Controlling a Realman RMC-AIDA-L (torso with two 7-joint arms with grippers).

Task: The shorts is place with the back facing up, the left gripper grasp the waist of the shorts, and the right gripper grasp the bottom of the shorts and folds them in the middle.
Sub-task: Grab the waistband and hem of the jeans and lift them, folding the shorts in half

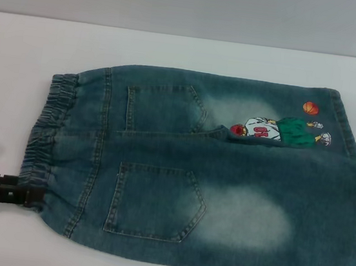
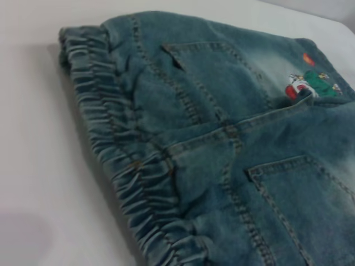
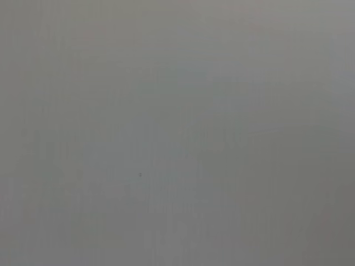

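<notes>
Soft even light, slight overall blur

Surface: plain white flat table top (image 1: 194, 54); it runs to a pale grey wall at the far edge
Lying on it: long blue washed-denim shorts (image 1: 222, 197); spread flat, back pockets up; ruched waistband toward the robot's left, leg hems toward its right

My left gripper (image 1: 27, 195) touches the waist of the shorts (image 1: 47, 136), but whether my fingers clamp it is unclear. The shorts (image 1: 211, 176) reach the head view's right edge, with both hems still in view.
</notes>
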